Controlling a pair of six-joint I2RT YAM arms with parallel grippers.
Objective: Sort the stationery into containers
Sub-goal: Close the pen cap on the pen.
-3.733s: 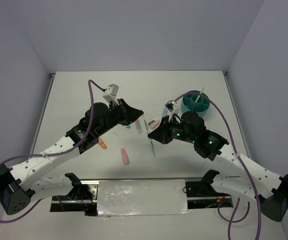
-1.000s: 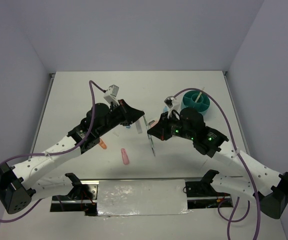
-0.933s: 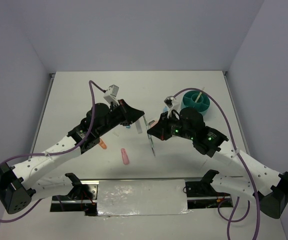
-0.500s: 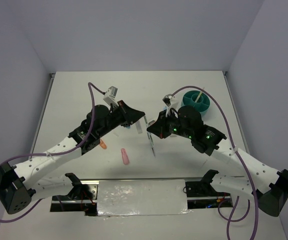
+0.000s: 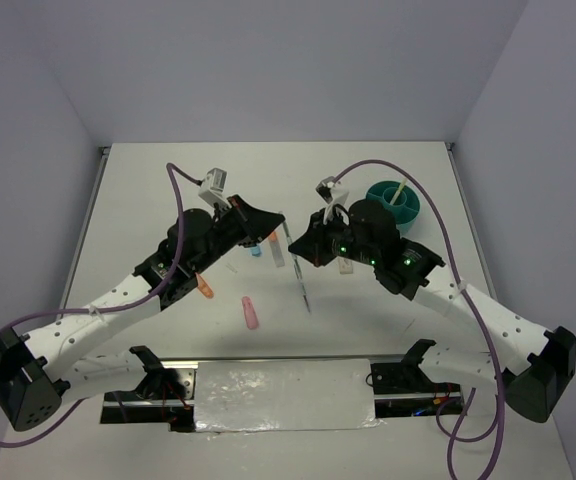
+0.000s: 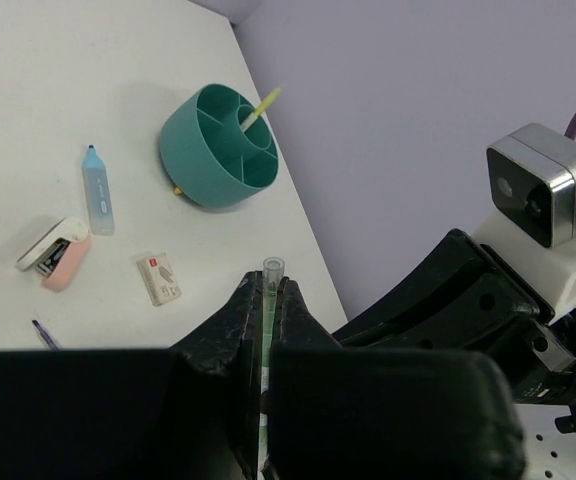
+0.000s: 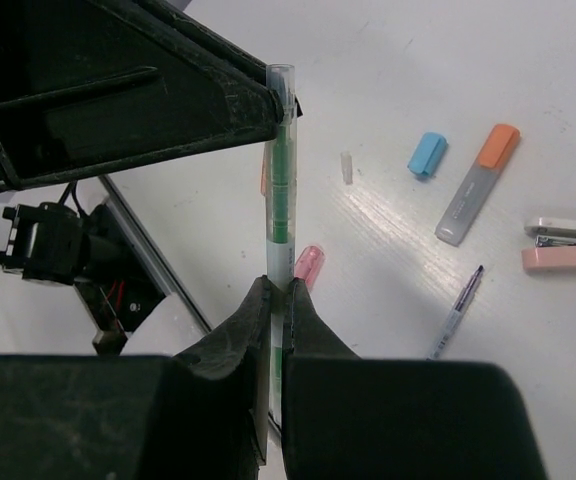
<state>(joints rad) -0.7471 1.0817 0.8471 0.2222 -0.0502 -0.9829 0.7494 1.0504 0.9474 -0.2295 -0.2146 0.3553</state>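
Organiser (image 5: 393, 203) stood at the far right of the surface (image 5: 168, 180). Left end effector (image 6: 265, 297) and right end effector (image 7: 278, 297) were both clamped shut on one clear, green-cored pen (image 7: 281, 170) held over the surface. Left ought to release fully before right carried it across.

The table (image 5: 168, 180) has a flat, matt white top under even, diffuse light. Behind the table rises a plain pale lavender back wall (image 5: 288, 70), and similar walls close it in on the left (image 5: 18, 150) and right (image 5: 548, 150). A thin metal rail (image 5: 84, 225) runs along the table's left edge. A crinkled silvery plate (image 5: 283, 395) lies at its near edge.
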